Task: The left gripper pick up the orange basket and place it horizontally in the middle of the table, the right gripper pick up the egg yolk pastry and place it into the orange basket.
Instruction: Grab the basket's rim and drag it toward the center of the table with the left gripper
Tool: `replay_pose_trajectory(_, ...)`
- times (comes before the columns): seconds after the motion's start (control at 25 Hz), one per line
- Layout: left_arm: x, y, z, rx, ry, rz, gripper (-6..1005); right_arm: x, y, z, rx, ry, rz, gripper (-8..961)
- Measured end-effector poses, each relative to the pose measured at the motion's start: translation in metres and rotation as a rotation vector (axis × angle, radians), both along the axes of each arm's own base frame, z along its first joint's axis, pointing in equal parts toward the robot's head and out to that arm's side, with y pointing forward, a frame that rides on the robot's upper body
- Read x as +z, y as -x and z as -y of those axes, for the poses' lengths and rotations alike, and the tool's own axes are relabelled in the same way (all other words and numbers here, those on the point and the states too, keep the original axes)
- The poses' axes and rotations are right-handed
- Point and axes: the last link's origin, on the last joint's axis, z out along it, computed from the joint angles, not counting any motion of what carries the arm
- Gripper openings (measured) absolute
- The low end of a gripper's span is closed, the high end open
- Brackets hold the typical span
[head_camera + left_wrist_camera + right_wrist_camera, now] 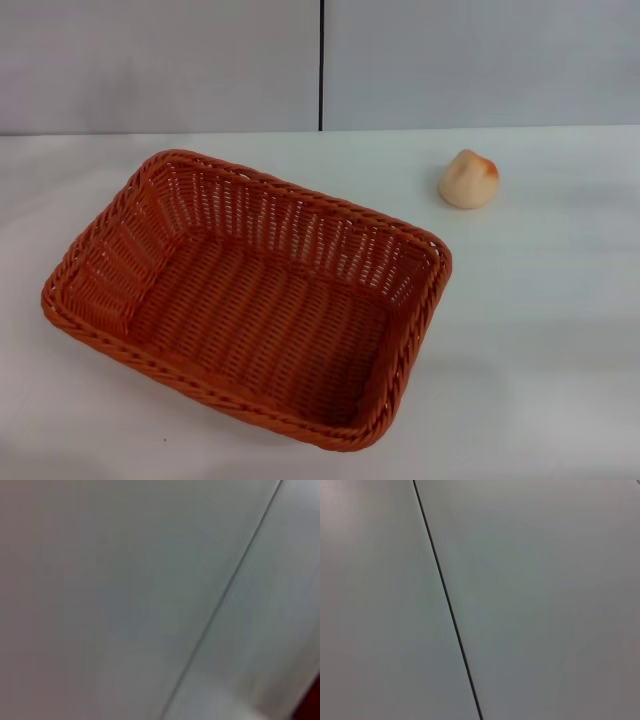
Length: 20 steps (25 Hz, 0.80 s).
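Observation:
The orange basket (250, 295) lies on the white table (540, 330), left of centre in the head view, turned at an angle with one corner toward the front. It is empty. The egg yolk pastry (468, 179) rests on the table behind and to the right of the basket, apart from it, its orange-red patch on top. Neither the left gripper nor the right gripper shows in any view. Both wrist views hold grey panelled wall, the left one also a bit of dark red at its lower right corner.
A grey wall (160, 60) with a dark vertical seam (321, 65) backs the table. The same seam crosses the left wrist view (225, 595) and the right wrist view (447, 600). Bare tabletop lies right of the basket.

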Motion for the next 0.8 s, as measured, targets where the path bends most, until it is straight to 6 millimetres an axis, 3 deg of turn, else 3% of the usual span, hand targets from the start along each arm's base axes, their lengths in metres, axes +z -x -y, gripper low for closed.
replay_pose_trajectory(0.04, -0.003, -0.004, -0.001, 0.04, 0.069, -0.093, 770, 0.001, -0.001, -0.001, -0.005, -0.002, 0.002, 541)
replay_pose_trajectory(0.28, -0.011, -0.01, -0.002, 0.118, 0.211, -0.255, 768, 0.002, -0.002, -0.001, -0.015, 0.002, -0.001, 541)
replay_pose_trajectory(0.8, -0.052, 0.002, -0.005, 0.292, 0.444, -0.59, 763, -0.001, -0.002, -0.001, -0.016, 0.014, -0.002, 541)
